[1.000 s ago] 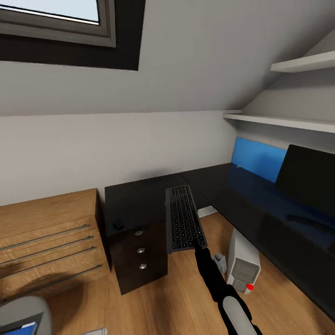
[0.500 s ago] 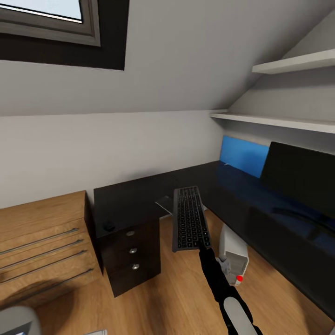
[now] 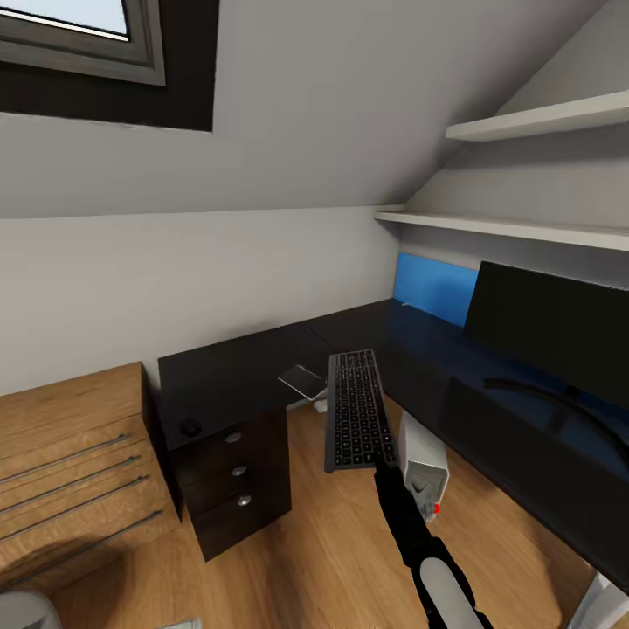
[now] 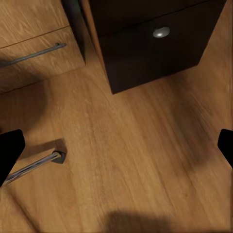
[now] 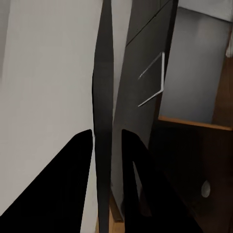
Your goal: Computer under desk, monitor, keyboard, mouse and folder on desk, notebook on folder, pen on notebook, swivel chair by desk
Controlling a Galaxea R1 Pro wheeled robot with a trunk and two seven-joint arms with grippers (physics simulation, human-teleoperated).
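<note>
- The right tool (image 5: pixel 107 145) is clamping the near short edge of the keyboard (image 3: pixel 357 409), its two black fingers (image 5: pixel 73 184) pressing on either face of the thin slab; in the right wrist view the keyboard (image 5: pixel 103 97) is showing edge-on as a dark narrow blade.
- The left tool (image 4: pixel 116 145) is standing apart, with its black fingertips (image 4: pixel 9 150) showing at opposite edges of the left wrist view and bare wood floor (image 4: pixel 136 160) between them; it is gripping nothing.
- The keyboard is being held in the air out in front of the right arm (image 3: pixel 411 533), running lengthwise away from the robot, over the floor in the inner corner of the black desk (image 3: pixel 236 376). It is touching neither the desk nor the floor.
- It is presenting as a slim rectangle of black keys in a thin grey frame, key face upward. Key legends are appearing as pale specks, too small to read.
- The monitor (image 3: pixel 550 328) is standing on the desk's right wing, a wide black screen on a curved foot, in front of a blue wall panel (image 3: pixel 432 288).
- The computer (image 3: pixel 424 467) is sitting on the floor by the desk's right wing, light grey with a red spot low on its front.
- A small black mouse (image 3: pixel 190 426) is resting near the front edge of the desk, above the drawer unit (image 3: pixel 240 489) with silver knobs.
- No brand or label is legible anywhere.
</note>
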